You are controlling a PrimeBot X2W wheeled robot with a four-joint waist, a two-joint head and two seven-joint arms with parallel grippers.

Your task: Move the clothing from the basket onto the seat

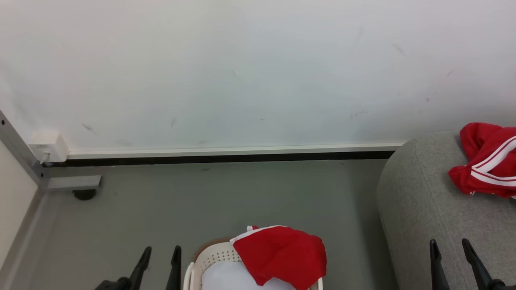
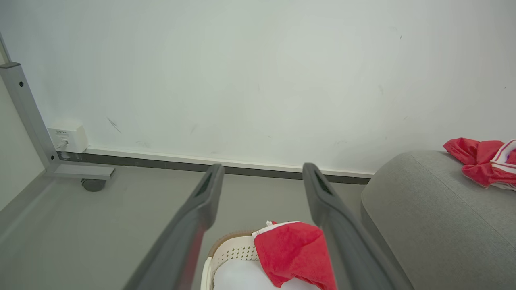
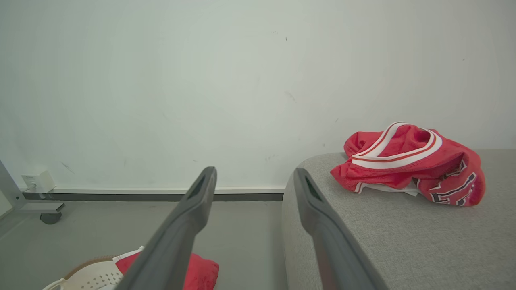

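A red garment [image 1: 282,253] with white trim drapes over the right rim of the cream basket [image 1: 211,257] at the bottom centre; the garment [image 2: 296,251] and basket [image 2: 234,251] show between my left fingers. A pale pad [image 1: 229,278] lines the basket. A second red garment [image 1: 489,161] with white stripes lies on the grey seat [image 1: 423,209] at the right; black-and-white lettering shows on this garment [image 3: 411,165], which rests on the seat [image 3: 403,233]. My left gripper [image 1: 161,251] is open, left of the basket. My right gripper [image 1: 449,243] is open over the seat's front.
A white wall [image 1: 258,72] with a dark baseboard [image 1: 225,158] runs across the back. At the left stand a grey metal frame leg with a caster [image 1: 84,194] and a white wall box [image 1: 48,146]. Grey floor [image 1: 225,197] lies between the basket and the wall.
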